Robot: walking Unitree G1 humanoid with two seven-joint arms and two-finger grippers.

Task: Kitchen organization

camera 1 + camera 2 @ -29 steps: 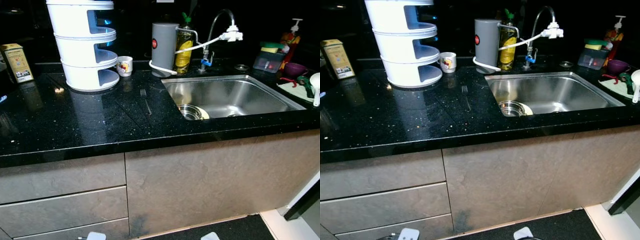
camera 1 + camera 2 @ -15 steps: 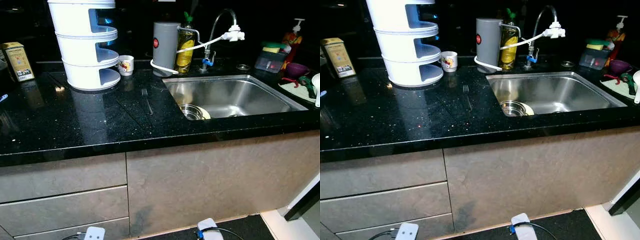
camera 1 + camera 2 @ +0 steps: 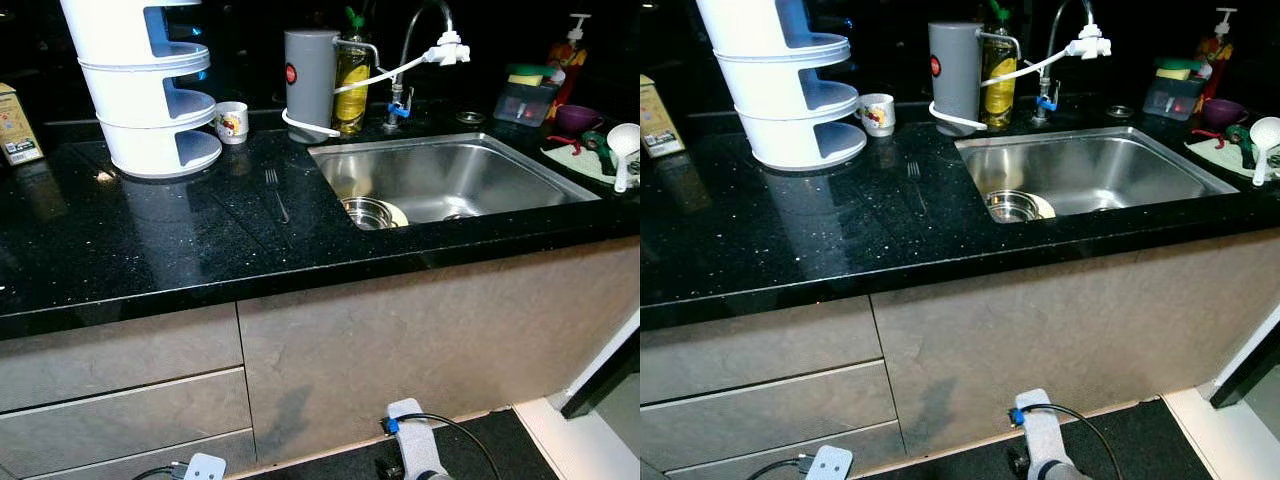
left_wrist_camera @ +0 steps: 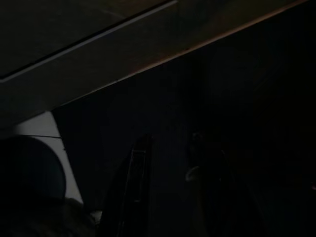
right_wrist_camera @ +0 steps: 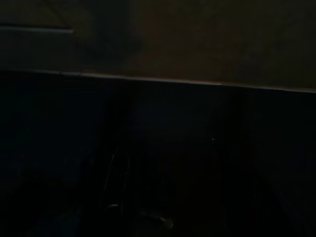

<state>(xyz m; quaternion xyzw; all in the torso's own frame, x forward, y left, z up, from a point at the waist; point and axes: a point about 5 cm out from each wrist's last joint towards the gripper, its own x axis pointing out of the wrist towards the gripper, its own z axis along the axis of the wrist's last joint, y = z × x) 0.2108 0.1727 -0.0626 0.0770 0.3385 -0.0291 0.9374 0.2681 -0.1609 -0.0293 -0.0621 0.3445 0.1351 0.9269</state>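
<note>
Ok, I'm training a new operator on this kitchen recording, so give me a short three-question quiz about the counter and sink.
1. True or false: the fork lies on the black countertop between the white tiered rack and the sink.
2. What sits inside the sink near its left end? A) a metal bowl B) a mug C) a sponge
3. Fill in: the small mug stands just beside the white tiered ____.

Key: 1 true. 2 A, the metal bowl. 3 rack.
</note>
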